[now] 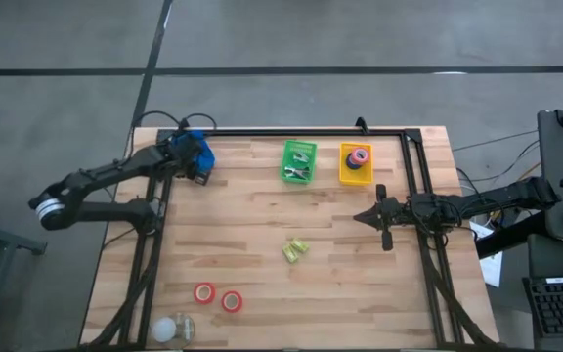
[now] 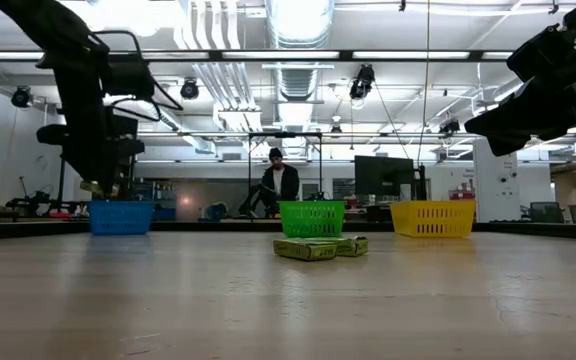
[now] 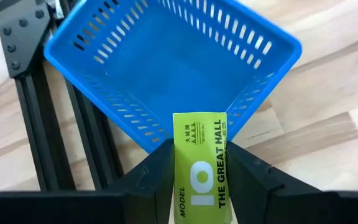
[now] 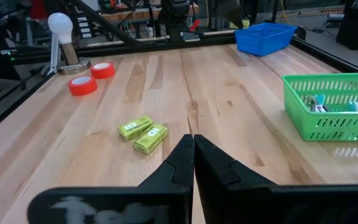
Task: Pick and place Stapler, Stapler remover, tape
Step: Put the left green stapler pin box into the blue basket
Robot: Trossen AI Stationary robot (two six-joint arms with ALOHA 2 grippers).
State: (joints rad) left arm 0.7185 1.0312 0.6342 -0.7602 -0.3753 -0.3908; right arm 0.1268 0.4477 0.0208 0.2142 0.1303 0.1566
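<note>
1. My left end effector [image 3: 197, 165] pinches a yellow-green staple box [image 3: 199, 168] by its long sides, over the near rim of the blue basket [image 3: 166, 56] at the worktop's [image 1: 262, 225] far left corner.
2. The box looks light, stiff and smooth, so I'd judge this side grip sound.
3. My right end effector [image 4: 193, 163] waits pressed together, empty; two more staple boxes [image 1: 295, 250] lie mid-worktop, two red tape rolls [image 1: 217, 296] near the front.

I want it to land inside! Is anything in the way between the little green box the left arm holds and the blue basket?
Nothing visible is. The left end effector holds the green box just above the blue basket, which looks empty.
</note>
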